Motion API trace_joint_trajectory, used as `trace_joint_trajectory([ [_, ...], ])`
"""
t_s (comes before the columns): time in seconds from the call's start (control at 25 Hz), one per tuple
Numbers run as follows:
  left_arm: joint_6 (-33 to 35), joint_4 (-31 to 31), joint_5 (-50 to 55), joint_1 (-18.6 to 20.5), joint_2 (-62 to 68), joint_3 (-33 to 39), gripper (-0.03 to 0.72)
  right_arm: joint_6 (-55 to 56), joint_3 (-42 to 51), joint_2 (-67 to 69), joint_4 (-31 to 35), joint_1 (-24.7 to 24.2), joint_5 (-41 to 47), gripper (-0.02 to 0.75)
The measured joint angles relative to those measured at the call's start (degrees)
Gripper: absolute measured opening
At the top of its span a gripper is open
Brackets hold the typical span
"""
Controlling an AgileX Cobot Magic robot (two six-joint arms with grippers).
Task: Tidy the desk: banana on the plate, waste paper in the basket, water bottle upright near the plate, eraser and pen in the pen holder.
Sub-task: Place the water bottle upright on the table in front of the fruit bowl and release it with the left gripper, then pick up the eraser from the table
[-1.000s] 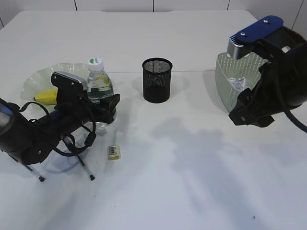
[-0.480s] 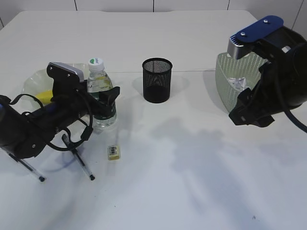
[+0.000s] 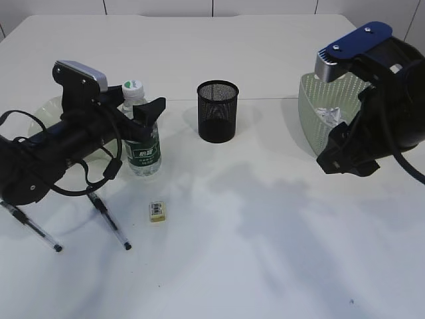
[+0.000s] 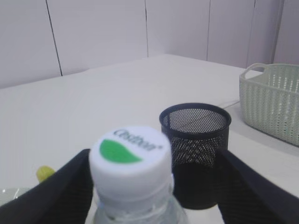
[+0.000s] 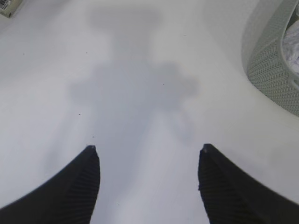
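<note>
White desk (image 3: 252,266): mostly bare; task items sit left and centre.
Water bottle (image 3: 141,136): upright, green-and-white cap on, just to the right of the plate (image 3: 41,109). This step looks done.
Left gripper (image 4: 154,186): level at the bottle's neck, fingers well apart on either side of the cap, a gap showing only on the right side; holding nothing as far as I can see.
Banana (image 4: 45,173): only a yellow tip shows in the left wrist view; arm hides the plate from the front, so I cannot confirm it lies on it.
Basket (image 3: 319,113): far right, crumpled white paper inside; paper step looks done.
Right gripper (image 5: 147,184): hovering over bare desk beside the basket, fingers spread wide, empty.
Eraser (image 3: 157,211): flat on the desk, well apart from the pen holder (image 3: 217,111).
Pens (image 3: 109,222): two on the desk, front left.
Left to do: eraser and pens into the mesh holder.
</note>
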Motion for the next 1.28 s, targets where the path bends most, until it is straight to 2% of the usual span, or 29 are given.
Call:
trace_joint_trajectory([
  [0.28, 0.0, 1.35, 0.29, 0.0, -5.71, 0.09, 0.555, 0.0, 0.0, 0.0, 0.0, 0.0, 0.0, 0.495],
  [0.44, 0.0, 1.47, 6.64, 0.0, -10.21, 0.09, 0.555, 0.0, 0.0, 0.0, 0.0, 0.0, 0.0, 0.495],
  [0.56, -1.09, 1.71, 16.01, 0.0, -14.29, 0.32, 0.555, 0.0, 0.0, 0.0, 0.0, 0.0, 0.0, 0.495],
  [0.8, -7.95, 1.74, 40.85, 0.0, -26.81, 0.32, 0.553, 0.0, 0.0, 0.0, 0.0, 0.0, 2.71, 0.495],
  [1.0, -11.32, 1.22, 62.34, 0.0, -37.25, 0.53, 0.515, 0.0, 0.0, 0.0, 0.12, 0.0, 3.86, 0.494],
  [1.28, -11.75, -5.8, 88.61, 0.76, -45.58, 0.41, 0.502, 0.83, -0.26, 0.0, 2.56, 0.0, 4.63, 0.495],
])
